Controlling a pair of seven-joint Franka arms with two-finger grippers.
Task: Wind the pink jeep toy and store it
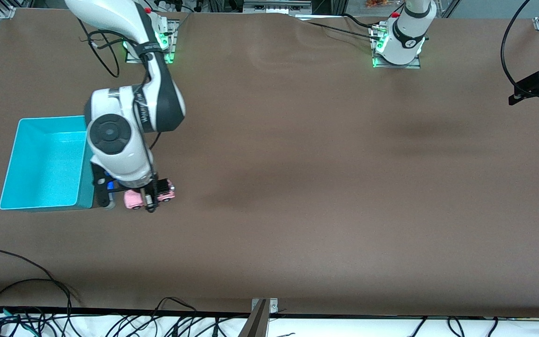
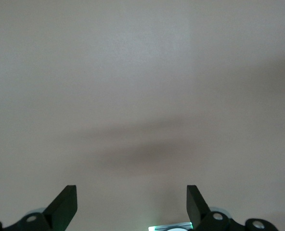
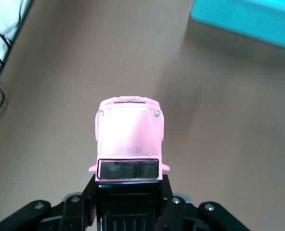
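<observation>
Pink jeep toy (image 1: 150, 194) is gripped by right claw (image 1: 149, 202) beside turquoise bin (image 1: 45, 161), not yet stored; left claw (image 2: 132, 204) is held open, waiting

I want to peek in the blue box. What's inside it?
The blue box looks empty: only its bare blue floor shows. The right arm covers the back right corner, so that corner is hidden. The right gripper holds the car beside the box.

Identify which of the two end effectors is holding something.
The right end effector, beside the turquoise bin, is shut on the pink jeep toy. The left end effector hangs open over bare table, waiting.
</observation>
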